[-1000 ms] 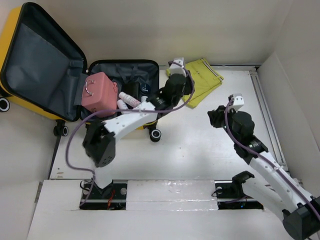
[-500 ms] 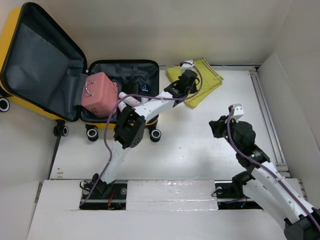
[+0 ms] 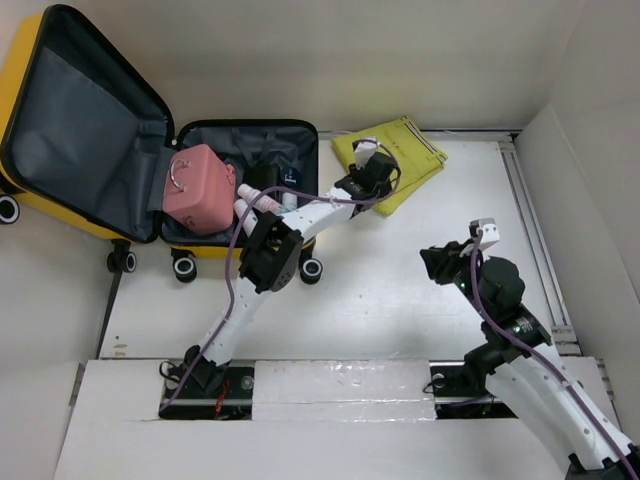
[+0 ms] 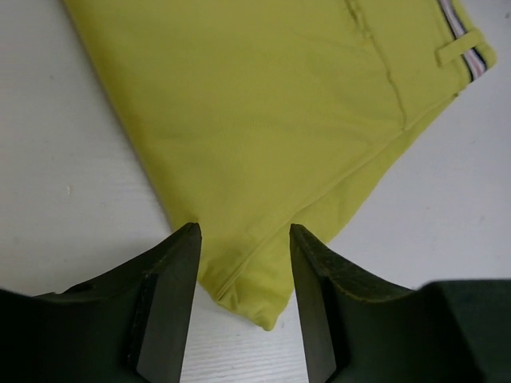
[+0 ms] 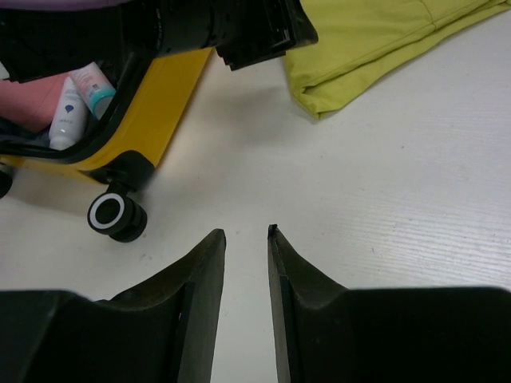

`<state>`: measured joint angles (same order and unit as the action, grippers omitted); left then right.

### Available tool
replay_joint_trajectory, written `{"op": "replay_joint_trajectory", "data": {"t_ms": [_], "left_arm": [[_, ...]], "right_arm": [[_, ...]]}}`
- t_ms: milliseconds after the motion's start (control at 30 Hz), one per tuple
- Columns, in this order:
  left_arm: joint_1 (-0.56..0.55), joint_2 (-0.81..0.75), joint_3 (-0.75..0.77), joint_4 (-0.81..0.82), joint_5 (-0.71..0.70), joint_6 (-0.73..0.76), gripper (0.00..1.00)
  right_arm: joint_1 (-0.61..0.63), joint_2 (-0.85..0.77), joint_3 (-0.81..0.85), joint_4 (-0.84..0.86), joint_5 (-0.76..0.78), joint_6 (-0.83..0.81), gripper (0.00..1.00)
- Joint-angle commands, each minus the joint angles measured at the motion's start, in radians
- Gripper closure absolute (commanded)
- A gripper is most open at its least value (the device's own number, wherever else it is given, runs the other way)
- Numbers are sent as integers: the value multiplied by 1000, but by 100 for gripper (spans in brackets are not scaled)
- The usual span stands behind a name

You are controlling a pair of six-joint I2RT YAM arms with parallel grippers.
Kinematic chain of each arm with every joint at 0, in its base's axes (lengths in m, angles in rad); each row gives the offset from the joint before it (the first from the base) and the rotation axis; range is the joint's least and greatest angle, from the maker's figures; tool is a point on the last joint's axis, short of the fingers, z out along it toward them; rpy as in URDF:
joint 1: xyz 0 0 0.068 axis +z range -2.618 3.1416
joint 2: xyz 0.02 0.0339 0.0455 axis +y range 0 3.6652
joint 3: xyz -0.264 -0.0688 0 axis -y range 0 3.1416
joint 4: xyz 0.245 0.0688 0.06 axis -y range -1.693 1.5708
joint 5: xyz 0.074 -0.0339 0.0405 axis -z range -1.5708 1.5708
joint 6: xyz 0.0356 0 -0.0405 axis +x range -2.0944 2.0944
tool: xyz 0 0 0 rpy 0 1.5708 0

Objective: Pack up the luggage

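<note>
The luggage (image 3: 85, 130) lies open at the far left, yellow shell and grey lining; its yellow side shows in the right wrist view (image 5: 172, 96). In its base sit a pink case (image 3: 198, 188) and toiletry tubes (image 3: 255, 200). A folded yellow-green garment (image 3: 405, 155) lies on the table to its right. My left gripper (image 3: 362, 186) is open, and its fingers straddle the garment's near corner (image 4: 263, 112) without closing on it (image 4: 243, 231). My right gripper (image 3: 437, 262) is narrowly open and empty above bare table (image 5: 245, 233).
A caster wheel (image 3: 311, 270) sticks out at the luggage's front corner, also in the right wrist view (image 5: 112, 214). A white wall panel (image 3: 590, 200) and a rail (image 3: 525, 220) bound the right side. The garment shows far right in the right wrist view (image 5: 375, 40).
My left arm stretched from the luggage's edge out over the garment, then drew back a little to its near corner. My right arm pulled back toward the near edge.
</note>
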<state>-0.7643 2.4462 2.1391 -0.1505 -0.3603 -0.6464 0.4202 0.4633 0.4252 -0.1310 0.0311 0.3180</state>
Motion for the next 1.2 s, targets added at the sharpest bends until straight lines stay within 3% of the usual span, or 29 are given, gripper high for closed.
{"op": "replay_joint_trajectory", "data": {"t_ms": [0, 300, 467, 800, 1067, 1133, 1167], "left_arm": [[-27, -10, -48, -8, -75, -50, 57], [-38, 22, -96, -8, -55, -88, 71], [-50, 31, -140, 22, 0, -88, 100], [-216, -111, -387, 130, 0, 14, 100], [-250, -343, -666, 261, 75, 24, 100], [-250, -395, -706, 282, 75, 15, 86], [-250, -445, -740, 282, 63, 14, 74]], "right_arm": [[9, -9, 3, -16, -31, -2, 66], [19, -28, 3, -47, -42, -2, 66], [19, -37, 13, -47, -42, -2, 65], [19, -46, 34, -47, -42, 16, 65], [28, -87, 87, -78, 36, 27, 65], [28, -98, 106, -102, 61, 18, 65], [28, -98, 124, -102, 70, 18, 65]]}}
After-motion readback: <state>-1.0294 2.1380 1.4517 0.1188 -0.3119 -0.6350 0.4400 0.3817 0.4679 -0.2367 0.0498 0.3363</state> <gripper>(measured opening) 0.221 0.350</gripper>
